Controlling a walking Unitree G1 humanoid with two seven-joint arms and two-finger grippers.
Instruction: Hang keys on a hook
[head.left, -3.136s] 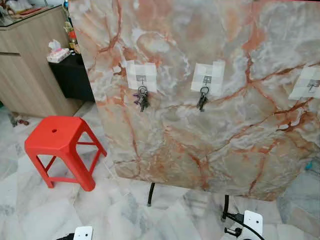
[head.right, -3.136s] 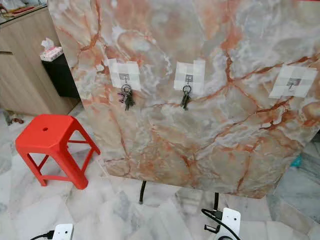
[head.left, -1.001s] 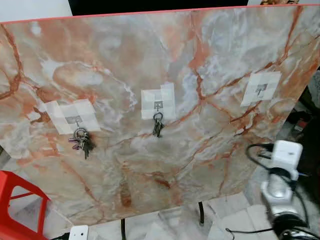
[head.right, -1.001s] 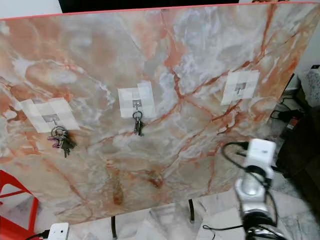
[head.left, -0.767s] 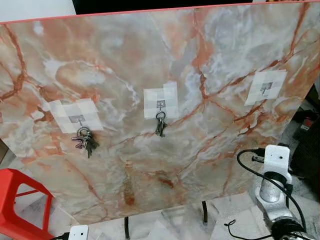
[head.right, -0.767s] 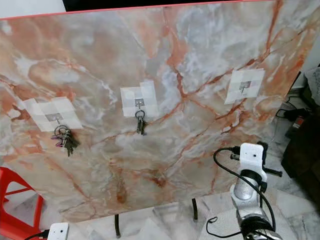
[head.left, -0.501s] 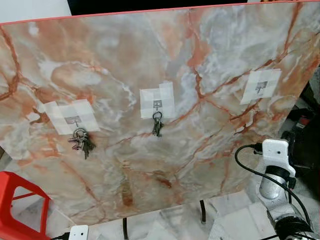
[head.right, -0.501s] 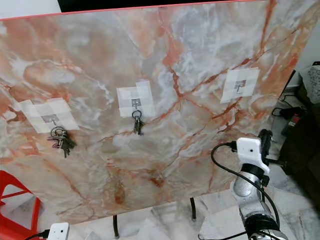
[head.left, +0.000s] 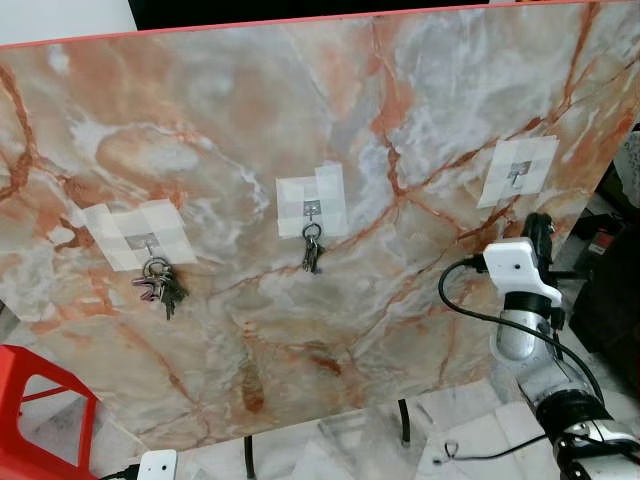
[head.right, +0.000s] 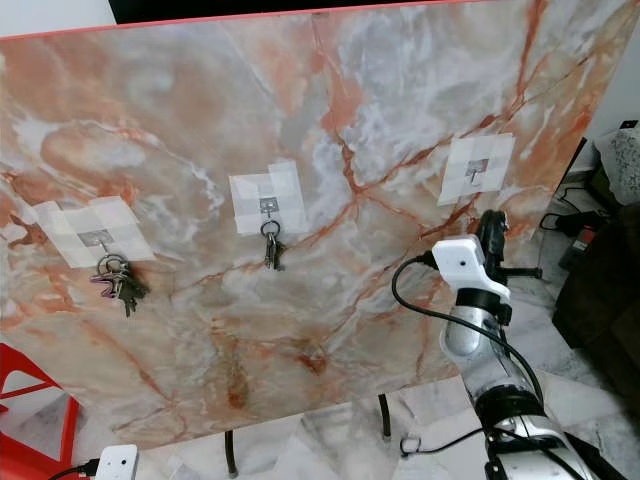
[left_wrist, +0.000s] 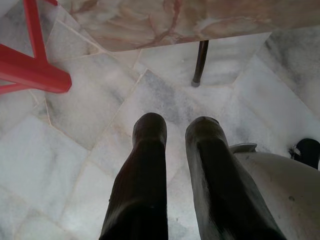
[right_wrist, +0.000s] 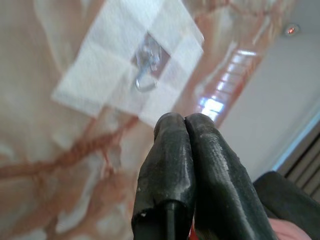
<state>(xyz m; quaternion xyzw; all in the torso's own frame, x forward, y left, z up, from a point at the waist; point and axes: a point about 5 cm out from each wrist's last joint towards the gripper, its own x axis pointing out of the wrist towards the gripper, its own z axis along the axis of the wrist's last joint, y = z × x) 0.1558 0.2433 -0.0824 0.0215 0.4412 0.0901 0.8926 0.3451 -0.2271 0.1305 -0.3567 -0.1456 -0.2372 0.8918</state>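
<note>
An upright marble board (head.left: 250, 120) carries three taped hooks. A bunch of keys (head.left: 160, 285) hangs on the left hook and a smaller set of keys (head.left: 313, 255) on the middle one. The right hook (head.left: 517, 177) is bare, and it shows close up as a small metal hook (right_wrist: 145, 82) on white tape. My right gripper (head.left: 538, 222) is raised just below and slightly right of that hook, its fingers (right_wrist: 170, 145) pressed together with nothing visible between them. My left gripper (left_wrist: 175, 125) hangs low over the floor, fingers slightly apart and empty.
A red plastic stool (head.left: 30, 400) stands at the board's lower left. The board rests on thin black legs (head.left: 403, 425) on a marble tile floor (left_wrist: 75, 115). Dark furniture and a cable lie to the right of the board (head.left: 610, 290).
My right arm has risen from low at the right to just under the bare right hook. The camera shifted a lot; the keys and board stay put.
</note>
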